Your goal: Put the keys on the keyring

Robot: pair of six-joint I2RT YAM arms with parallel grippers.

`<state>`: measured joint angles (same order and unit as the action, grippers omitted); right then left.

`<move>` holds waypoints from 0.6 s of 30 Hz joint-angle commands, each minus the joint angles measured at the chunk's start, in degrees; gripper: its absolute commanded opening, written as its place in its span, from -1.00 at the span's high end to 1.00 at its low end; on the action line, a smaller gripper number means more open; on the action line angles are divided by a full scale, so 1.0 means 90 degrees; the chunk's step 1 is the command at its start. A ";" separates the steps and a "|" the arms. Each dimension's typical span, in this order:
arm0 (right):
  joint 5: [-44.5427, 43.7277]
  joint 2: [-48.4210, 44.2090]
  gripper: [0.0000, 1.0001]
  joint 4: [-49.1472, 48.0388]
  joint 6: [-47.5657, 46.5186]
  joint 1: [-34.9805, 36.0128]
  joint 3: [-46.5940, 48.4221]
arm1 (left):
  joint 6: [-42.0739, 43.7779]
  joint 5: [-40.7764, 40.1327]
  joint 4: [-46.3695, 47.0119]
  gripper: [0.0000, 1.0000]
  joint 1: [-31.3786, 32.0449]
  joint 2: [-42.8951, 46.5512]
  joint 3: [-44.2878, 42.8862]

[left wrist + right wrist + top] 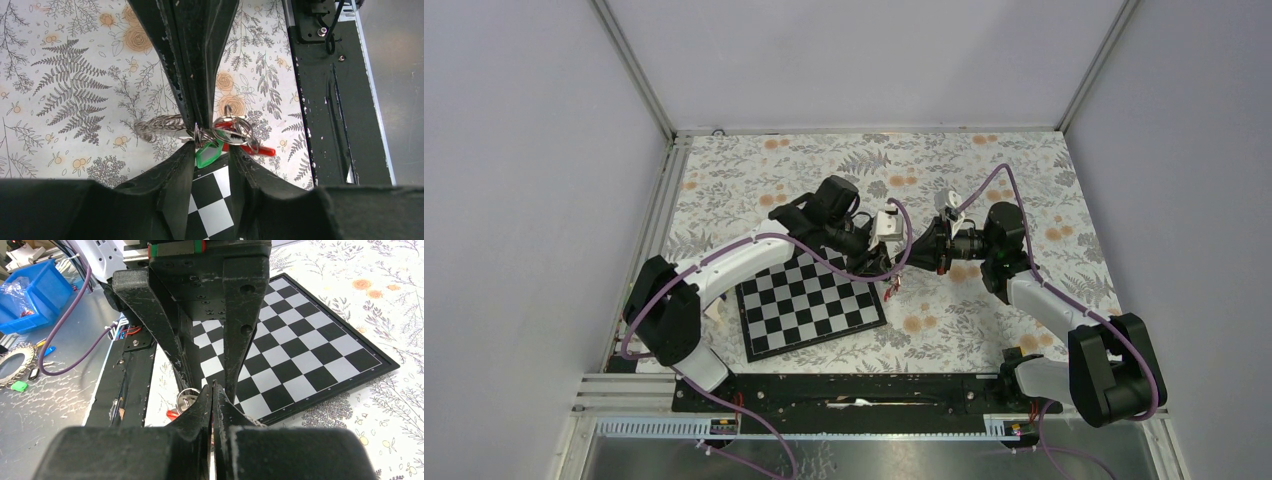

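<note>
Seen from above, the left claw (887,250) and right claw (912,256) meet over the counter (1024,170) beside the chessboard (814,305), with the keys (891,289) a speck beneath them. In the left wrist view, the left claw's fingers (175,172) stand parted, gripping nothing, with a green tag (209,153) in the gap. The right claw, closed, pinches the keys' metal rings, and the red keyring (252,149) lies just beside. In the right wrist view, its fingers (220,405) press together.
</note>
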<state>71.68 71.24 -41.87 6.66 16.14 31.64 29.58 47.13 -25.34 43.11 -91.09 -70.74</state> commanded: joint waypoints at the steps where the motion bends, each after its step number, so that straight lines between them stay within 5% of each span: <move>1: 0.0122 -0.0058 1.00 -0.0182 -0.0095 -0.0045 0.0277 | -0.0145 0.0166 0.0418 0.29 -0.0008 0.0053 -0.0018; 12: 0.0111 -0.0062 1.00 -0.0164 -0.0114 -0.0055 0.0280 | -0.0032 0.0299 0.0232 0.82 -0.0010 -0.0103 -0.0047; 18: 0.0085 -0.0058 1.00 -0.0155 -0.0125 -0.0055 0.0261 | -0.0097 0.0469 0.0179 0.94 -0.0013 -0.0283 -0.0114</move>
<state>71.68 71.26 -41.63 6.28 15.94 31.64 28.62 48.27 -24.23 43.09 -92.33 -70.74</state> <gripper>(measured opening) 0.019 0.044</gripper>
